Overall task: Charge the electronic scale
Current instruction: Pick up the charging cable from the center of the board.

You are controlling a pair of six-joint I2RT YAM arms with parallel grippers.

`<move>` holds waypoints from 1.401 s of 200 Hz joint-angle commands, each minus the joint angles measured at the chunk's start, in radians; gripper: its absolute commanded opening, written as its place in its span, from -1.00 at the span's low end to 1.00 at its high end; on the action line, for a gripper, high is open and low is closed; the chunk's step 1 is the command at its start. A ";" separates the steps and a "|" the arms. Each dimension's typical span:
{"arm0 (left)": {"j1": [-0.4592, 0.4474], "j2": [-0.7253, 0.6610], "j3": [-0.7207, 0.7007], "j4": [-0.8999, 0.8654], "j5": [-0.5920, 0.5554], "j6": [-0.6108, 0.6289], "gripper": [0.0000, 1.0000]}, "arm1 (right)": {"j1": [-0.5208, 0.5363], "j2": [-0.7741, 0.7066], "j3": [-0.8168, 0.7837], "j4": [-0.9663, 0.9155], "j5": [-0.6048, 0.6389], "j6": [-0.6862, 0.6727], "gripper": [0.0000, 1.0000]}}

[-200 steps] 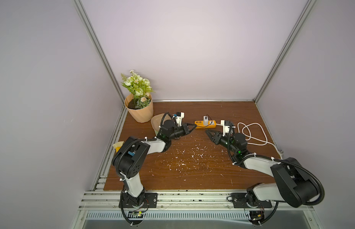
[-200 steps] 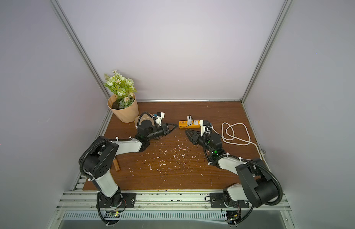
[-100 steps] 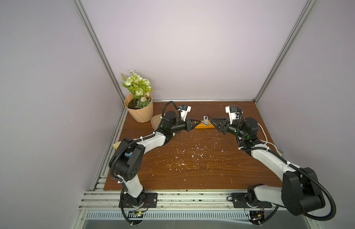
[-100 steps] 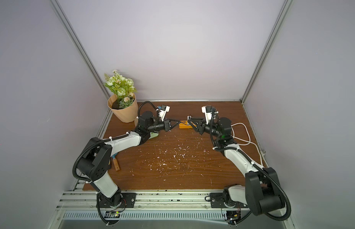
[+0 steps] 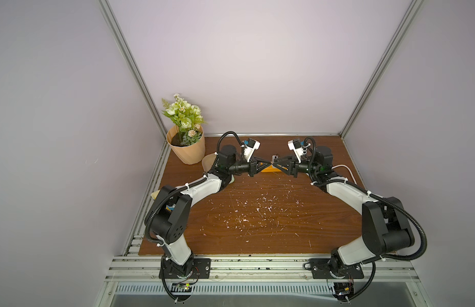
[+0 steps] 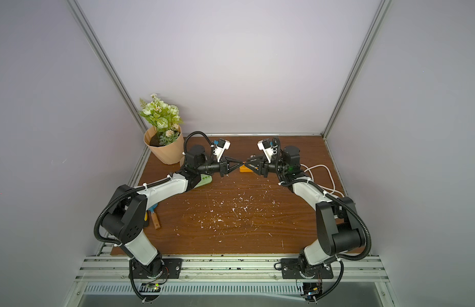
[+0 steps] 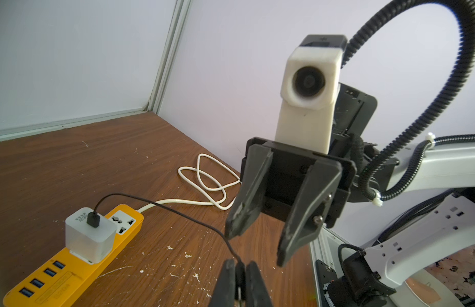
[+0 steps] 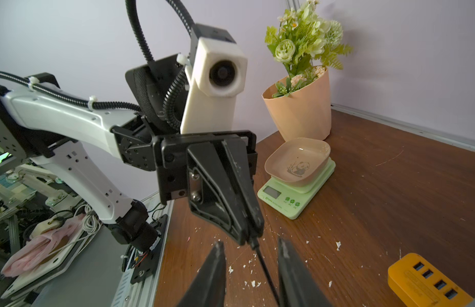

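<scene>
Small light-green scale [image 8: 292,198], beige panda tray [image 8: 297,162] on top, flat on the table [image 8: 390,186] by the flower pot [image 8: 300,114].

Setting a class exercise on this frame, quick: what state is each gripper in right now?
Left gripper: closed, holding the black cable.
Right gripper: open, holding nothing.

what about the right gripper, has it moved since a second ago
Yes. The right gripper has swung toward the back wall; its tips now sit over the orange power strip, where before they stopped short of it.
</scene>
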 commanded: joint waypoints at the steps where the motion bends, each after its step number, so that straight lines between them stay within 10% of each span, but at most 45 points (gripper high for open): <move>1: 0.010 -0.029 0.035 0.001 0.040 0.043 -0.89 | -0.003 -0.024 0.040 -0.028 -0.076 -0.154 -0.28; 208: -0.030 -0.040 0.064 -0.018 0.093 0.101 -0.89 | 0.010 -0.009 0.124 -0.246 -0.101 -0.395 -0.48; 280: -0.041 -0.054 0.058 -0.007 0.093 0.101 -0.88 | 0.019 -0.024 0.111 -0.246 -0.094 -0.412 -0.83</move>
